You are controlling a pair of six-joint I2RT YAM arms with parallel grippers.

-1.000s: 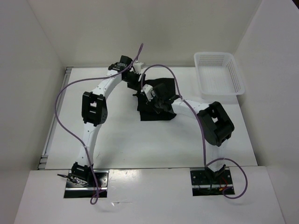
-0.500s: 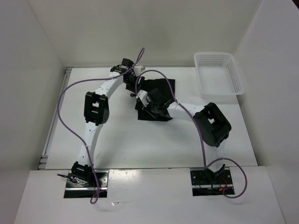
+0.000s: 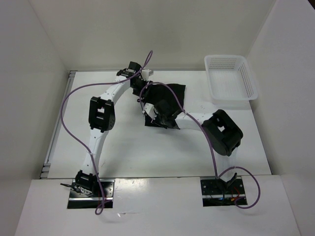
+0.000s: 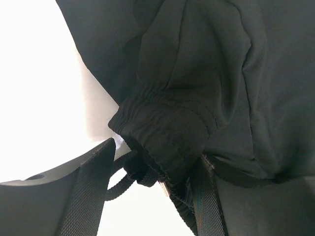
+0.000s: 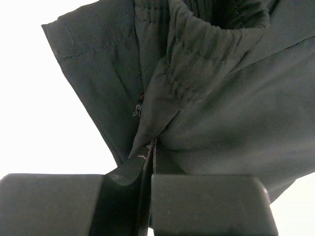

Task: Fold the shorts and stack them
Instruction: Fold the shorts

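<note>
The black shorts (image 3: 170, 96) lie bunched at the far middle of the table. My left gripper (image 3: 144, 83) is at their far left corner. In the left wrist view it (image 4: 157, 152) is part open around the gathered waistband (image 4: 162, 132), held a little off the table, and a drawstring loop (image 4: 120, 184) hangs between the fingers. My right gripper (image 3: 152, 112) is at the near left edge of the shorts. In the right wrist view it (image 5: 150, 147) pinches a thin fold of the shorts (image 5: 221, 113), with the jaws almost touching.
A white mesh basket (image 3: 209, 81) stands at the far right of the table. White walls enclose the table on the left, back and right. Purple cables loop over both arms.
My right gripper has moved slightly toward the near side with the cloth in it. My left gripper has shifted slightly right. The far right part of the shorts now lies flatter.
</note>
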